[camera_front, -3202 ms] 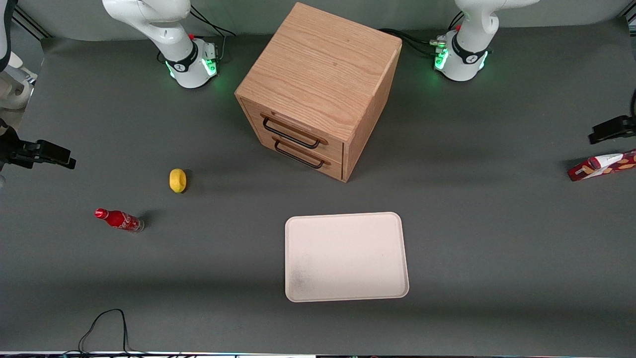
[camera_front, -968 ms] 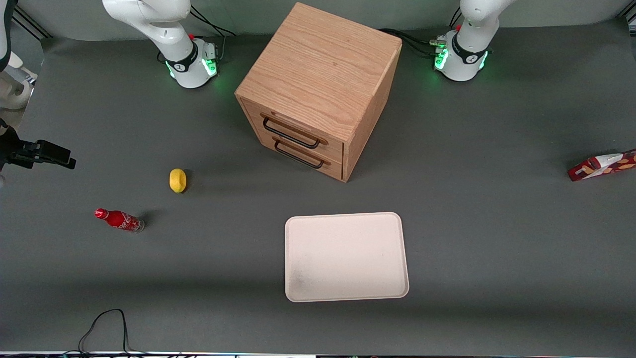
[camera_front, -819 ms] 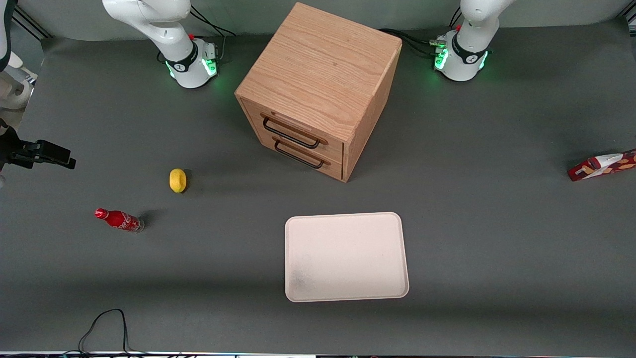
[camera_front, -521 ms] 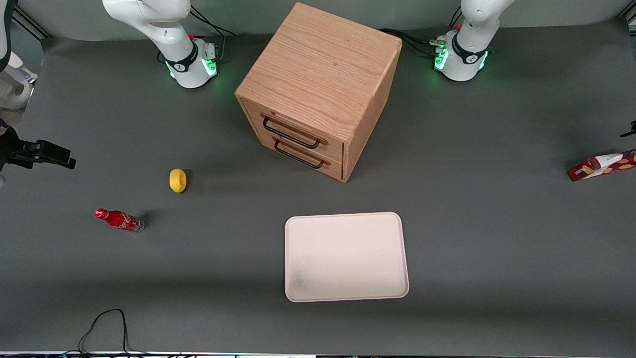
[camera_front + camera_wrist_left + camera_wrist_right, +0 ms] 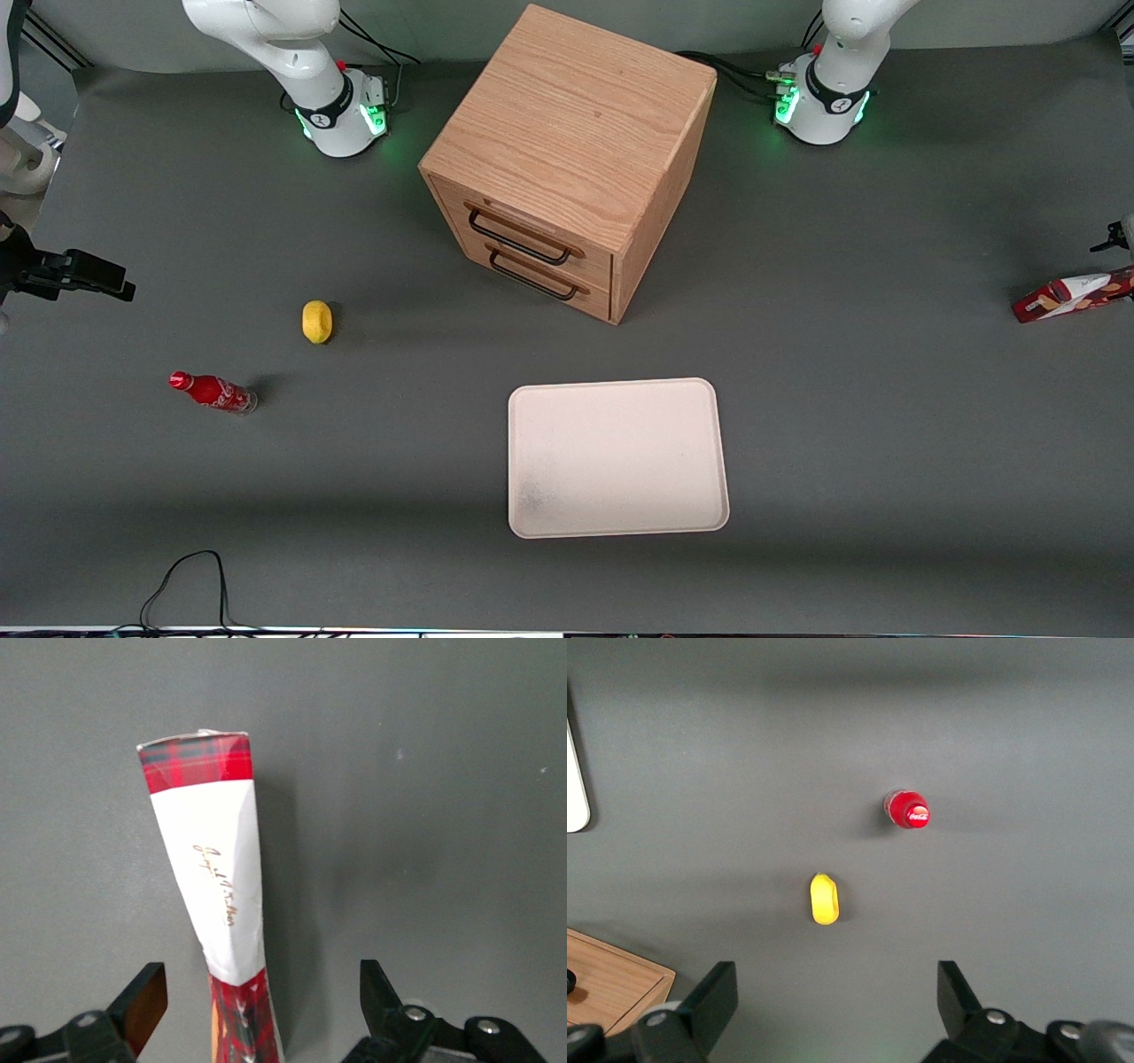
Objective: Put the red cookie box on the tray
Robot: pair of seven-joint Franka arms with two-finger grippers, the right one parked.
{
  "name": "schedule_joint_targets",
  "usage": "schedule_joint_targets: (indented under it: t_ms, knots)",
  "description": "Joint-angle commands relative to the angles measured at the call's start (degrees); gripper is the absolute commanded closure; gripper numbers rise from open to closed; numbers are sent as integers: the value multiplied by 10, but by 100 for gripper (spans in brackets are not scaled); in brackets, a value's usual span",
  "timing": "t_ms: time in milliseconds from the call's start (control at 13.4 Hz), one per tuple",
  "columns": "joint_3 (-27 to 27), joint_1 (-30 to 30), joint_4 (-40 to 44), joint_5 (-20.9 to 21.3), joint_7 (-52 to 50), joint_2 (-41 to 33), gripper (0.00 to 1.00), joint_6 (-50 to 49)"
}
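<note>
The long slim red cookie box point(image 5: 1075, 295), a carton with white and tan print, lies on the grey table mat point(image 5: 886, 354) at the right edge of the front frame, toward the working arm's end of the table and well apart from the flat pale cream rectangular tray point(image 5: 617, 457) at lower centre. In the left wrist view the box point(image 5: 213, 877) stands between the two black fingertips point(image 5: 142, 1001) of the gripper point(image 5: 261, 1005), which hangs above it with its fingers spread wide, clear of the carton on both sides and holding nothing (only a sliver of the gripper shows in the front frame, at the right edge just above the box). The light oak drawer cabinet point(image 5: 567, 159) with two black handles sits upper centre. A yellow lemon point(image 5: 316, 321) and a small red cola bottle point(image 5: 213, 392) lie at middle left.
</note>
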Motion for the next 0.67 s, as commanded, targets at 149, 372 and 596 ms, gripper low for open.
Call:
schedule_joint_targets:
  t_ms: [149,372,596]
  knots:
    - [-1,4,1,-21,38,17,3,32]
    - [-2,5,1,-22,38,17,3,31]
    - [-1,6,2,-28,51,18,57,31]
